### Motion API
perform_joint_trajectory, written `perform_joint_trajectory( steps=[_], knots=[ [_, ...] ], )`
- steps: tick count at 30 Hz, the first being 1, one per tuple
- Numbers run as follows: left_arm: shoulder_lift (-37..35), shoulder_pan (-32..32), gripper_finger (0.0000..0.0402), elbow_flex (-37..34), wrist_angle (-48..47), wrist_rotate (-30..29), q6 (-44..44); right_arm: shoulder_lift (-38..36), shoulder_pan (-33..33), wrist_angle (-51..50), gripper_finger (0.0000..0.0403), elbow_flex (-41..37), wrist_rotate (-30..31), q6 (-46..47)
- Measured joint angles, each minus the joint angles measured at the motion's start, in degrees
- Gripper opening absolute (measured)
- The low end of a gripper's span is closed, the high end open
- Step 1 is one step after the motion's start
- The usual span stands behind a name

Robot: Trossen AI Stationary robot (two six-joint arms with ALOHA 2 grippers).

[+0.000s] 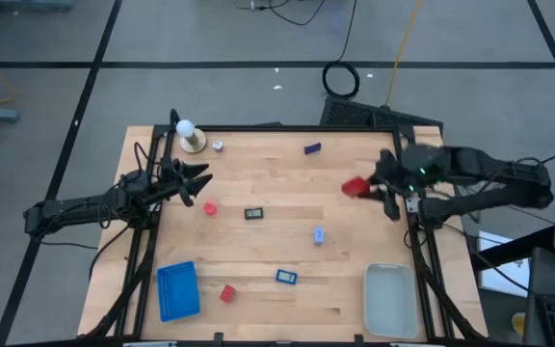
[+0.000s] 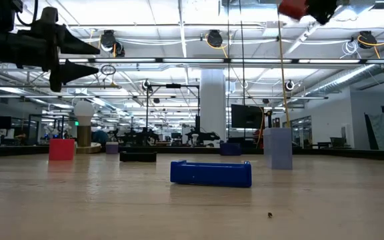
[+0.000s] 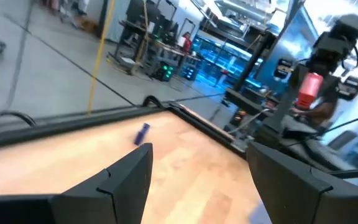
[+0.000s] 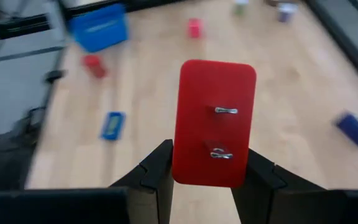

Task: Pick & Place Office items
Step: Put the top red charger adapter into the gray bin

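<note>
My right gripper (image 1: pixel 366 190) hangs above the table's right side, shut on a red block (image 4: pixel 215 112) with two small metal bits on its face. That block also shows high up in the low view (image 2: pixel 293 8). At the left edge my left gripper (image 1: pixel 197 183) stands open and level, touching nothing (image 3: pixel 197 180). Other office items lie flat on the wood: a blue piece (image 1: pixel 312 148), a small red piece (image 1: pixel 209 207), a black rectangular piece (image 1: pixel 254 213), a pale-blue bit (image 1: pixel 318 233), a blue piece (image 1: pixel 286 277), a red block (image 1: pixel 226 293) and a whitish bit (image 1: pixel 218 146). My right gripper pinches the red block's near end by its two side edges (image 4: pixel 178 168) between its two fingers (image 4: pixel 157 177). The fingers slant down from the table's right side. The block sticks out beyond the fingertips along them, lifted clear of the table.
A white ball on a round tan base (image 1: pixel 189 136) stands at the far left corner. A blue ribbed tray (image 1: pixel 177 289) lies at the near left, a pale translucent bin (image 1: pixel 391 299) at the near right. A raised dark rim (image 1: pixel 287 128) borders the table.
</note>
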Motion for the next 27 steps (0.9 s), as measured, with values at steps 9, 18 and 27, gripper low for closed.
perform_joint_trajectory(
  steps=[9, 18, 27],
  knots=[
    [-0.01, 0.0, 0.0259, 0.0, 0.06, 6.29, -7.84, 0.7, 32.18, 0.13, 0.0111, 0.04, 14.28, 12.26],
    [-0.02, -0.09, 0.0259, 0.0, 0.09, 7.91, -14.49, 10.64, 52.17, 0.63, 0.0111, 0.04, 16.91, 22.12],
    [0.0, -0.09, 0.026, 0.0, 0.01, 7.74, -12.95, 15.68, 59.84, -0.11, 0.0111, 0.04, 12.28, 35.72]
  ],
)
